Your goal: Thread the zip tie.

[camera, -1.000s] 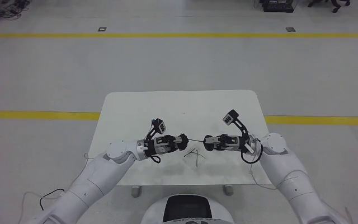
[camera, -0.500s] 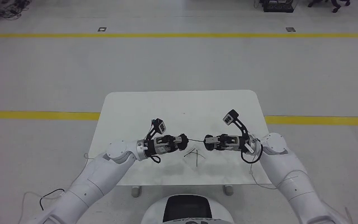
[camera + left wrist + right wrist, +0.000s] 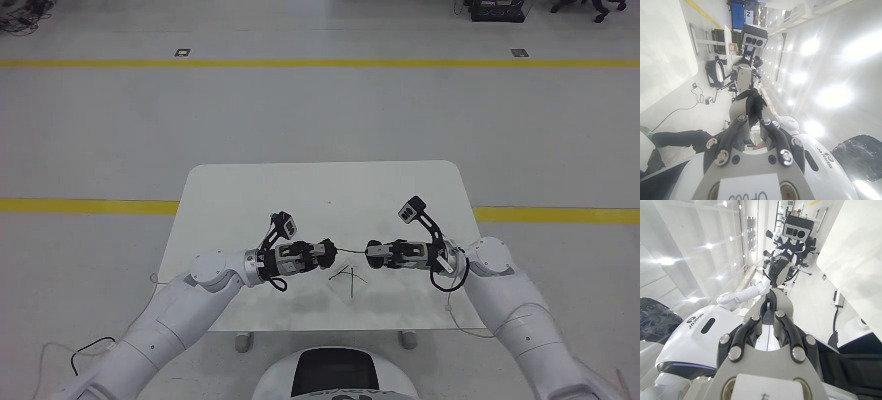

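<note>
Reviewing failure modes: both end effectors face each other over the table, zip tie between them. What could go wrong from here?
1. The zip tie is a thin strand bridging the small gap between the left end effector and right end effector; slight misalignment could spoil the threading.
2. It is held above the table, so a slipped grip would likely drop it among what look like loose ties lying below.

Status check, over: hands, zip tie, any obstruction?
Both shut: left hand and right hand, tip to tip above table. Thin zip tie strung between them. Underneath, loose ties; nothing in the way.
</note>
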